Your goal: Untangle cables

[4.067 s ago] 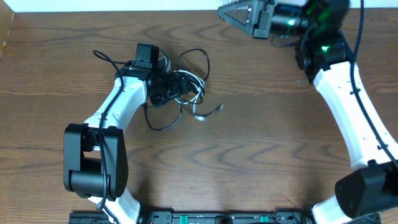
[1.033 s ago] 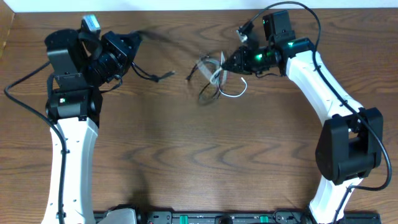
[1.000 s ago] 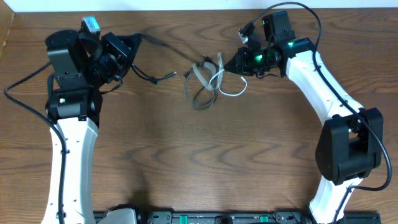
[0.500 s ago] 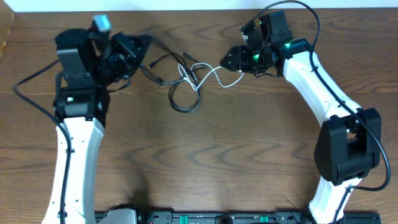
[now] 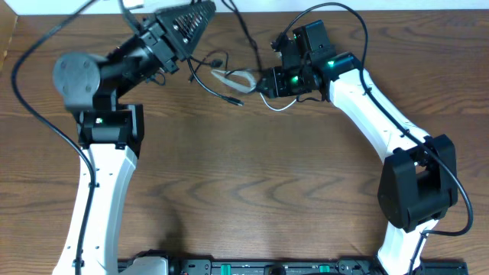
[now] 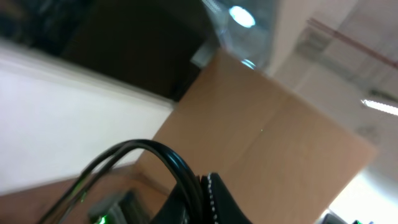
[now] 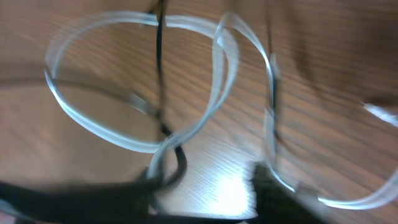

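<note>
Cables (image 5: 229,80): one white cable (image 5: 238,76) and one black cable (image 5: 205,79) can be counted, looped together at upper centre of the wooden tabletop (image 5: 267,198). Blur hides any third. Left gripper (image 5: 208,8), high at the top edge, has its jaws closed on the black cable. Right gripper (image 5: 266,82) meets the white loops; its jaws are partly open; whether they are moving cannot be told. A thick arm wire (image 5: 27,61) arcs at upper left.

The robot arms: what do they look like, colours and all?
Both the left arm and right arm have white, rounded links joined by chunky black joints, with small green lights. A thick black wire loops loosely beside each. The left end effector is black, ribbed and tapers to a point.
</note>
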